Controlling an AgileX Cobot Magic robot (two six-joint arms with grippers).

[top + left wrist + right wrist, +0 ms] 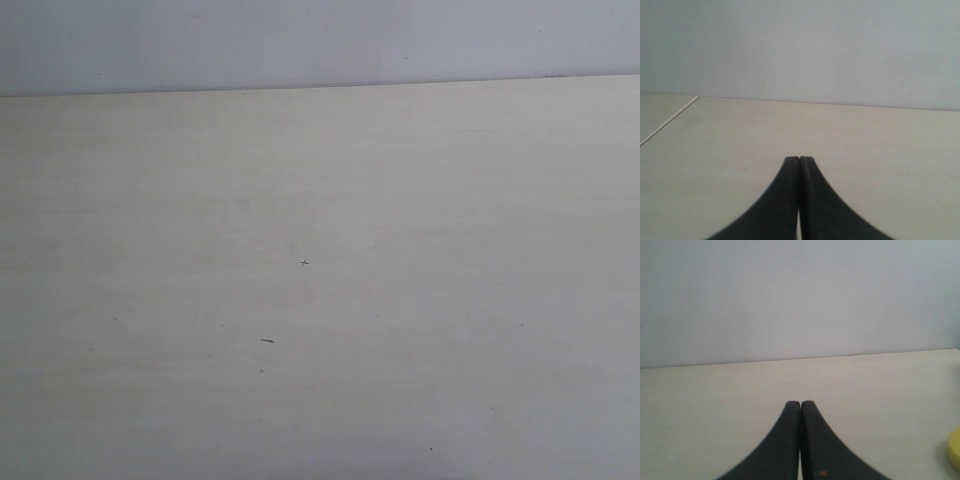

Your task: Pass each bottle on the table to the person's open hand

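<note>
In your left wrist view, nearest the lens, the left gripper (799,159) has its two black fingers pressed together tip to tip, with nothing between them. It is well above the table (880,150). Your right gripper (800,403) is the same: fingers closed against each other and holding nothing, above the pale tabletop (715,390).

Off to one side of the right gripper, a rounded yellow shape (955,447) sits on the table, apart from the fingers and cut off by the picture's border. So little of it shows that you cannot tell whether it is the yellow bottle.

In the exterior view, the lower middle of the frame has a short dark streak (267,341) on the wood grain. Further back, near the centre, there is a tiny cross-shaped mark (304,262). Neither arm appears in this view.

In the left wrist view, a thin pale line (670,120) runs slantwise across the surface. Farthest off, a plain grey-white wall (300,40) fills the top strip of the frame behind the table's far edge.
</note>
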